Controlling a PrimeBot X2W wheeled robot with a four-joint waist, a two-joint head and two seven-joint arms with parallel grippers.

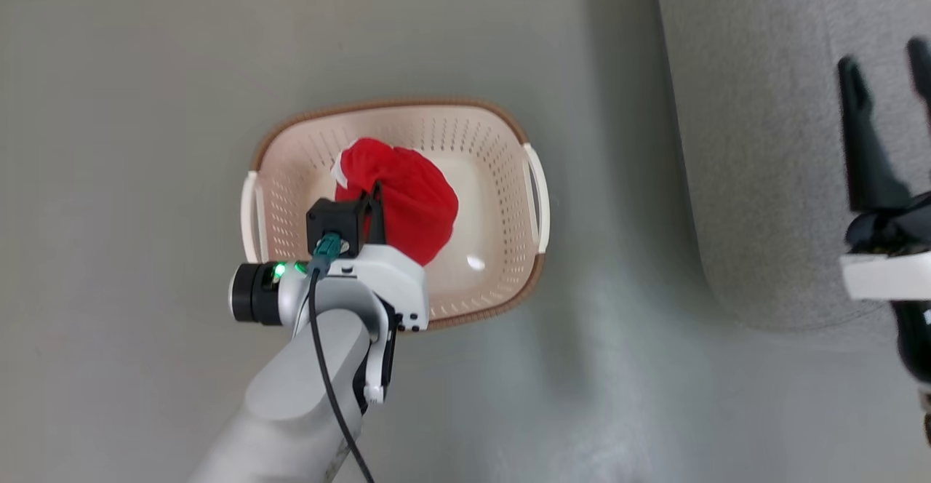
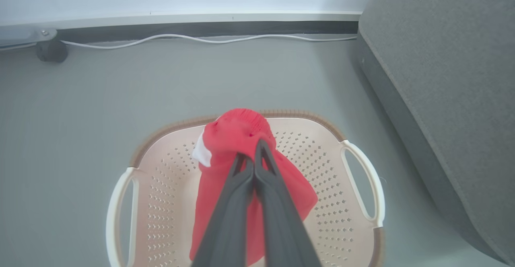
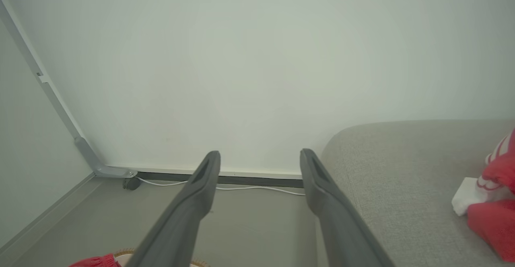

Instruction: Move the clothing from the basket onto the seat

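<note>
The clothing (image 2: 237, 132), a bunched red piece with a white patch, is pinched in my left tool (image 2: 252, 154), fingers pressed together on the fabric. It hangs over the middle-left of the basket (image 1: 393, 105), and I can't tell whether its lower end touches the bottom. The brown rim is partly hidden by my left arm, with a white handle on each side and bare grey floor (image 1: 145, 177) around it. To my right, a strip of open floor lies between the basket handle and the rounded edge of the seat (image 1: 764, 141). My right tool (image 3: 259, 154) is spread wide, holding nothing, up by that edge. On the cushion lies another red garment (image 3: 493, 206) with white trim. Farthest off, a white cable (image 2: 201, 38) runs along the wall's base.
</note>
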